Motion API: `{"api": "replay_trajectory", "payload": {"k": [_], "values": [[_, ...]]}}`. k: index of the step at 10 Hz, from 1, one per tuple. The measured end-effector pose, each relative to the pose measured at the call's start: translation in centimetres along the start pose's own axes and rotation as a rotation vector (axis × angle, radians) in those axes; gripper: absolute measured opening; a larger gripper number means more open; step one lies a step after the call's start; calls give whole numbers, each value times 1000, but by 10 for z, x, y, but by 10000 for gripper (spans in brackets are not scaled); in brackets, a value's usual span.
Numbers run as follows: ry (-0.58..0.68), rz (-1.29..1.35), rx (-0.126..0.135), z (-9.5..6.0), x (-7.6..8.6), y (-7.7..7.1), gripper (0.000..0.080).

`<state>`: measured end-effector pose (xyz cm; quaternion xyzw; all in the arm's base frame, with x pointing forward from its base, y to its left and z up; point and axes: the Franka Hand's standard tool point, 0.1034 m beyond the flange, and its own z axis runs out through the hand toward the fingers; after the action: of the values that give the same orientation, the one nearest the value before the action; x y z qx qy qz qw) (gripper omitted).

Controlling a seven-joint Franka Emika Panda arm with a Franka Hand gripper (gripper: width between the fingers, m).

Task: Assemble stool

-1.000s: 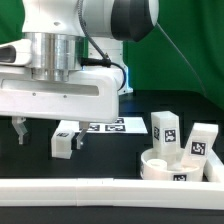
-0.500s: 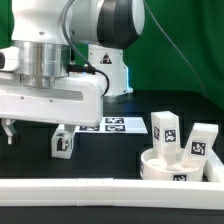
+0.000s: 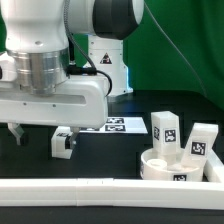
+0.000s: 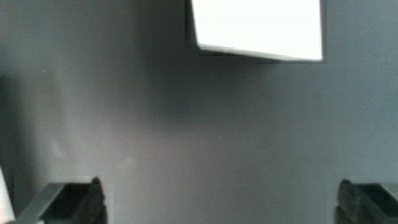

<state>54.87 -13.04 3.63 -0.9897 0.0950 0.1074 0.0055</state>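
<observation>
The round rimmed seat disc [image 3: 178, 168] lies on the table at the exterior view's right. Two tagged white legs [image 3: 165, 128] [image 3: 201, 140] stand inside it. A third leg [image 3: 63, 142] stands alone left of the middle. My gripper [image 3: 42, 132] hangs low over the table beside that leg, jaws wide and open. One dark finger [image 3: 15, 132] shows well to the leg's left. In the wrist view the gripper [image 4: 221, 205] holds nothing. Both fingertips [image 4: 71, 200] frame bare dark table, and a white piece [image 4: 258, 28] lies ahead of them.
The marker board [image 3: 112, 125] lies flat on the table behind the lone leg. A long white rail [image 3: 100, 190] runs along the front edge. The robot's base [image 3: 105, 60] stands at the back, before a green backdrop.
The arm has shifted toward the exterior view's left and sunk a little lower over the table. The jaws stay equally wide. The parts have not moved.
</observation>
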Motion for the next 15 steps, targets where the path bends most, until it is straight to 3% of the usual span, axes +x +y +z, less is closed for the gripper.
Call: {"api": "replay_trajectory", "payload": {"k": [4, 6, 9, 15], "values": [[-277, -7, 41, 5, -11, -6, 649], [-396, -10, 49, 8, -17, -9, 649], [-596, 13, 34, 23, -34, -8, 649], [-598, 36, 30, 27, -32, -3, 649]]}}
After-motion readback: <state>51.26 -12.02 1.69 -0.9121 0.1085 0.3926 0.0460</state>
